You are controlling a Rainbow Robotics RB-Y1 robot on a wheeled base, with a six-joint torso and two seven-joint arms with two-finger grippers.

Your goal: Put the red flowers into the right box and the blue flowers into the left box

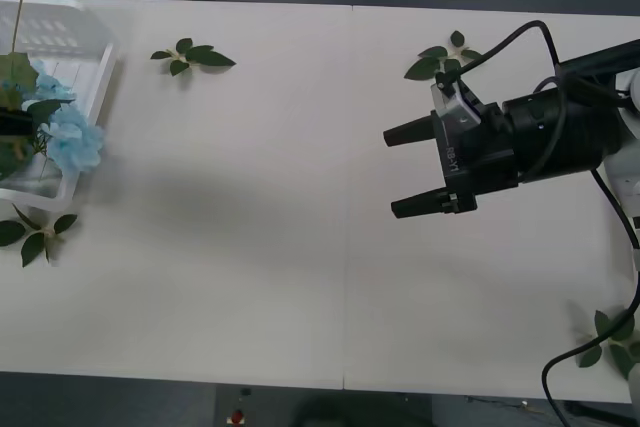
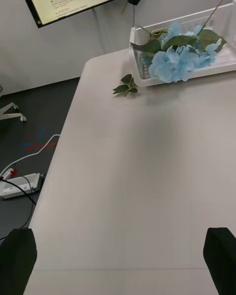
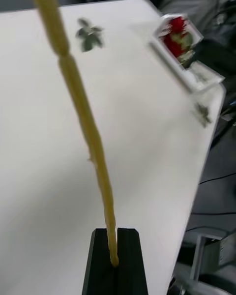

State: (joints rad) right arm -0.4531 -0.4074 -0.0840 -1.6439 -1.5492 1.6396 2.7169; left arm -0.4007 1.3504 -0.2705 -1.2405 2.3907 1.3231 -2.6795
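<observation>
Over counter | L gripper pinches stem, lowering blue flowers into left box | R gripper open, empty, idle | red flowers w/in right box

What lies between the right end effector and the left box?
Bare white table. In the front view nothing lies between the open right end effector and the left box; a leaf sprig lies farther back.

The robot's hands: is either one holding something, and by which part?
The left hand pinches a thin yellow stem at its end. The right hand is open over the table, holding nothing.
</observation>
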